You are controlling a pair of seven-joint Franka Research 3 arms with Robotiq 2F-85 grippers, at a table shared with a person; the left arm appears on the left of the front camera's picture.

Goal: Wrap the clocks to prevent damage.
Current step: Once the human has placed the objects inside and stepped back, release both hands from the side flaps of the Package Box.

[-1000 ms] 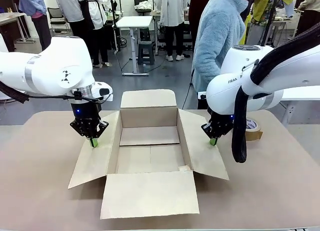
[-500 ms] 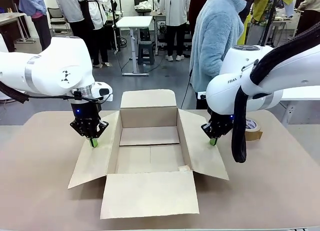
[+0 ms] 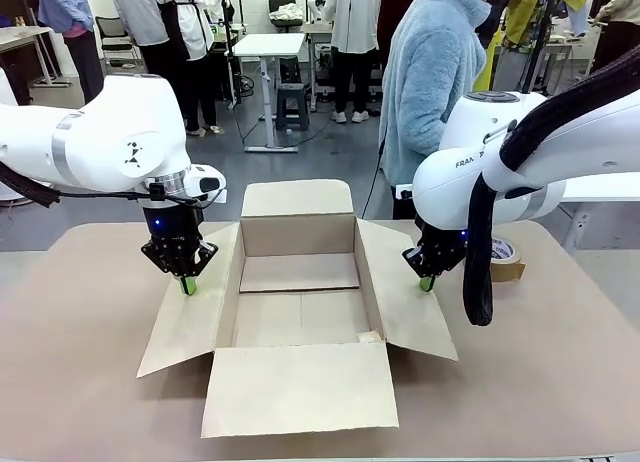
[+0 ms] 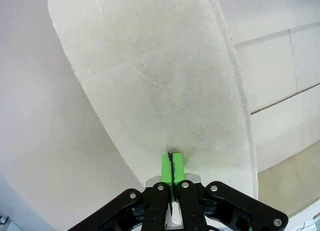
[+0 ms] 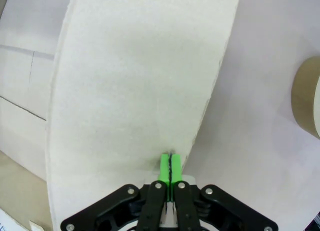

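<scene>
Shifted since a second ago: next to nothing on the tabletop, only the person in the pale fleece at the far side, edged slightly toward picture left. Holding as before on both arms. Left fingers clenched pad to pad with nothing between, tips planted on the left flap of the cardboard box; same from the left wrist, green pads meeting at a thin seam right on the board. Right fingers likewise clenched on nothing, tips down on the right flap close to its outer edge, tape roll just beyond on the tabletop. Seemingly pinning both side flaps open, all four spread wide.

Cannot tell where the clocks lie at this moment. Going by the task alone: probably modest in weight, rigid in the casing but brittle at the face, so to be treated as fragile; once in bubble wrap, soft and squashy outside and likely a bit slick against the pads. Best taken across the two long sides of the bundle, near the middle, with a gentle squeeze, never on a loose fold of film, which would probably slip or tear. Better lowered flat into the box than dropped
</scene>
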